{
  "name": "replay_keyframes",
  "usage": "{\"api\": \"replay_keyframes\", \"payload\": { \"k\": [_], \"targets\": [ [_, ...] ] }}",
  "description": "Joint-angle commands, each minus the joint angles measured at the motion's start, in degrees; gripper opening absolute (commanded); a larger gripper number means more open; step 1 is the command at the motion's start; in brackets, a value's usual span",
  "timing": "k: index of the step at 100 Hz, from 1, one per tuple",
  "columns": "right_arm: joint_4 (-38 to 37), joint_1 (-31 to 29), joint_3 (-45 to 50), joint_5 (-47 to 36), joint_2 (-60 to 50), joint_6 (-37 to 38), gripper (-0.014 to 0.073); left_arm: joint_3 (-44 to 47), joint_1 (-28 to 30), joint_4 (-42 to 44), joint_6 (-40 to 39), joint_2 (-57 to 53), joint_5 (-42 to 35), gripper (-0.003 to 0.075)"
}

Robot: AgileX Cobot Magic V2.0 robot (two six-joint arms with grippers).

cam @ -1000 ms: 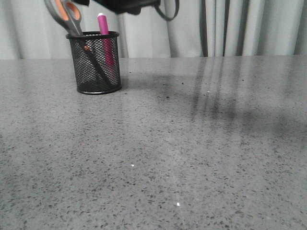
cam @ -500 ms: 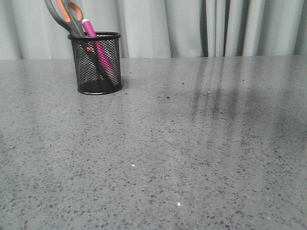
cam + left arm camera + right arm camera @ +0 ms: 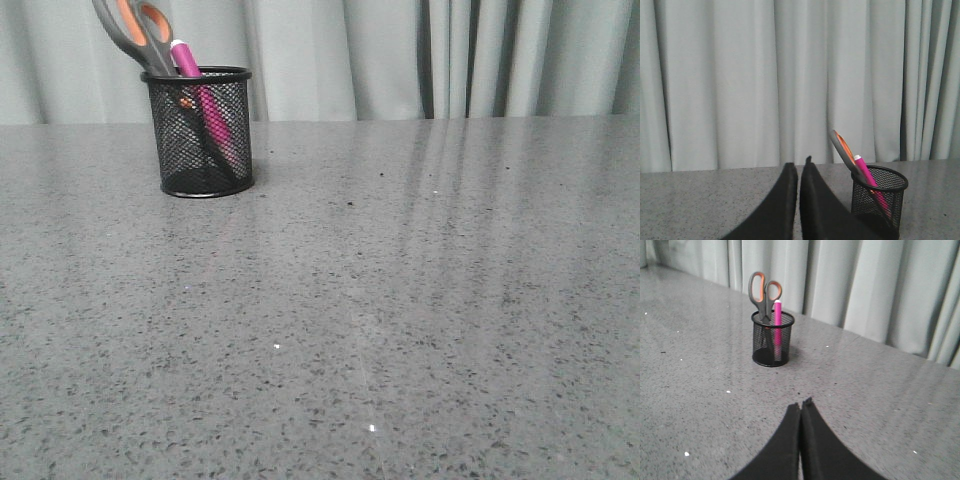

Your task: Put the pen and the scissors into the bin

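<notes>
1. Two items, the pen (image 3: 205, 102) and the scissors (image 3: 140, 30), already stand inside the bin (image 3: 200, 130), so the task looks complete as things lie.
2. Both lean against the rim because they are taller than the mesh cup and have nothing else to rest on; their lower ends sit at the base, seen through the mesh.
3. Scissors: long axis steeply tilted, blades pointing down into the bin, orange-lined finger loops pointing up and out above the rim.
4. Pen: long axis also tilted, leaning the same way as the scissors in the front view, whitish tip uppermost, magenta body running down into the cup. It sits just beside the scissors; whether they touch I cannot tell.
5. Left gripper (image 3: 798, 167): fingers pressed nearly together, holding nothing. The bin stands ahead of it and off to one side, near but apart.
6. Right gripper (image 3: 801, 404): fingers closed against each other, empty. The bin stands well ahead of it on the bench (image 3: 400, 300).
7. Neither gripper shows in the front view, which fits both arms being pulled clear of the bin.
</notes>
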Motion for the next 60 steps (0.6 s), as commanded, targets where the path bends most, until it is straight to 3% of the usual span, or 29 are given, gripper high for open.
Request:
{"api": "replay_keyframes", "payload": {
  "k": [1,10,29,60],
  "targets": [
    [-2.12,0.01,-0.76,1.93,-3.81,-0.58,-0.0059,-1.47,-0.65,0.18,-0.53,0.59,1.63,-0.0019],
    [-2.27,0.01,-0.76,2.61,-4.75,-0.58,-0.0059,-1.47,-0.65,0.18,-0.53,0.59,1.47,-0.0019],
    [-2.47,0.01,-0.76,-4.29,-4.75,-0.58,-0.006,-1.47,-0.65,0.18,-0.53,0.59,1.47,-0.0019],
    [-2.47,0.01,-0.76,-4.34,-4.75,-0.58,-0.006,-1.47,-0.65,0.18,-0.53,0.59,1.47,-0.0019]
  ]
}}
